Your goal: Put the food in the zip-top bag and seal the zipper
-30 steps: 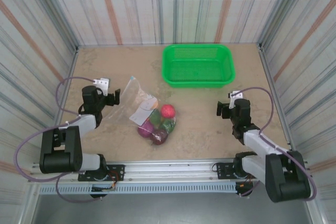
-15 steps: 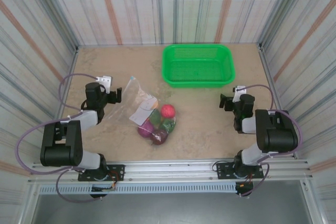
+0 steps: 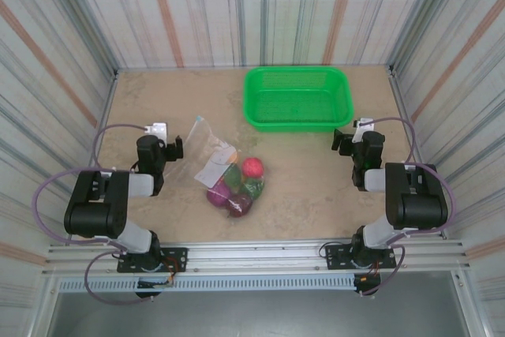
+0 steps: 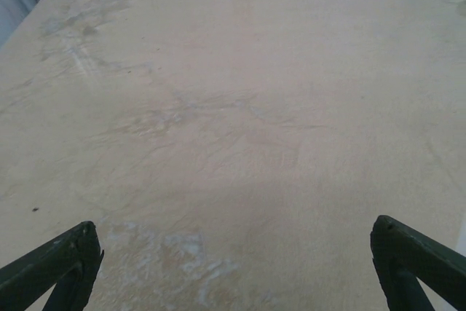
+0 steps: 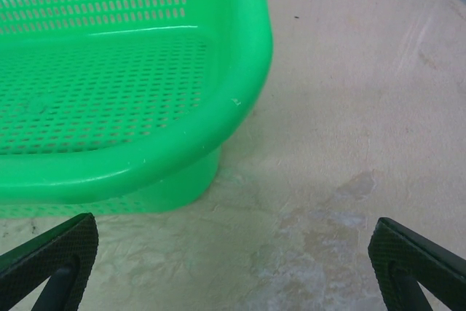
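Clear plastic of the zip-top bag (image 3: 203, 141) is shown left of centre in the top view. It runs from a pale tip at its upper end down to the food (image 3: 237, 185), a tight cluster of purple, maroon, green, red and orange pieces. Bag and food are found exactly where they were one second earlier; nothing on the table (image 3: 316, 187) has been displaced.

Only the arms are changed. The left arm is now folded closer over its base, while the left gripper (image 3: 175, 147) is kept just left of the bag, apart from it. Its claw is spread wide and empty, with bare tabletop between the fingers in the left wrist view (image 4: 233, 227). The right arm, stretched low toward the lower right a second ago, is now drawn upright over its base. The right gripper (image 3: 339, 141) is carried upward in the frame to just beside the lower right corner of the green basket (image 3: 296, 71). Its claw is likewise spread and empty, and the basket's corner (image 5: 218, 107) is seen close ahead of the fingers (image 5: 233, 227).

Whether the pieces lie inside the film or merely against it, and whether the zipper is closed, cannot be told. The folding of both arms is judged a withdrawal from the work, not an approach.
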`<state>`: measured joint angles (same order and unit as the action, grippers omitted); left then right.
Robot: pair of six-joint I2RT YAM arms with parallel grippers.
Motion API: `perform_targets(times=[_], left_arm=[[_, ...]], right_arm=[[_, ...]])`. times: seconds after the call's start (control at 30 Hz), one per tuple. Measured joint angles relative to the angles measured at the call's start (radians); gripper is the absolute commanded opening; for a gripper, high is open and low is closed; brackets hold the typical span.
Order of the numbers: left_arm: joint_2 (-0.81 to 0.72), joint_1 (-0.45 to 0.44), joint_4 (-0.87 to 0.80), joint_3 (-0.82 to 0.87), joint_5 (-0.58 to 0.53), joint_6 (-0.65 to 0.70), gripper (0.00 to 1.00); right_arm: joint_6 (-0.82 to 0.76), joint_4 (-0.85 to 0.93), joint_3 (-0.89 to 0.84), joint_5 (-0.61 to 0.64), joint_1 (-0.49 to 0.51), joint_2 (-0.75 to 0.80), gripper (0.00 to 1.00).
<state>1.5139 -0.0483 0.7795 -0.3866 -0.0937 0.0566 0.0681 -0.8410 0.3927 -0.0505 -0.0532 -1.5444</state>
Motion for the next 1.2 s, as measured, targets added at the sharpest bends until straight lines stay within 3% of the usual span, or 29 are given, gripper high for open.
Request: perform_targets(times=[0.23, 0.57, 0.73, 1.2], left_arm=[[0.0, 0.025, 0.002, -0.015, 0.084, 0.009, 0.99], [0.0, 0.009, 0.006, -0.018, 0.074, 0.008, 0.99], [0.0, 0.037, 0.003, -0.018, 0.172, 0.023, 0.99], [0.0, 0.034, -0.006, -0.024, 0.149, 0.021, 0.99]], right_arm=[[0.002, 0.005, 0.0, -0.03, -0.007, 0.0, 0.99], [0.004, 0.009, 0.0, 0.023, -0.003, 0.0, 0.99], [0.004, 0.012, 0.0, 0.028, -0.003, 0.0, 0.99], [0.003, 0.012, 0.0, 0.031, -0.003, 0.0, 0.99]])
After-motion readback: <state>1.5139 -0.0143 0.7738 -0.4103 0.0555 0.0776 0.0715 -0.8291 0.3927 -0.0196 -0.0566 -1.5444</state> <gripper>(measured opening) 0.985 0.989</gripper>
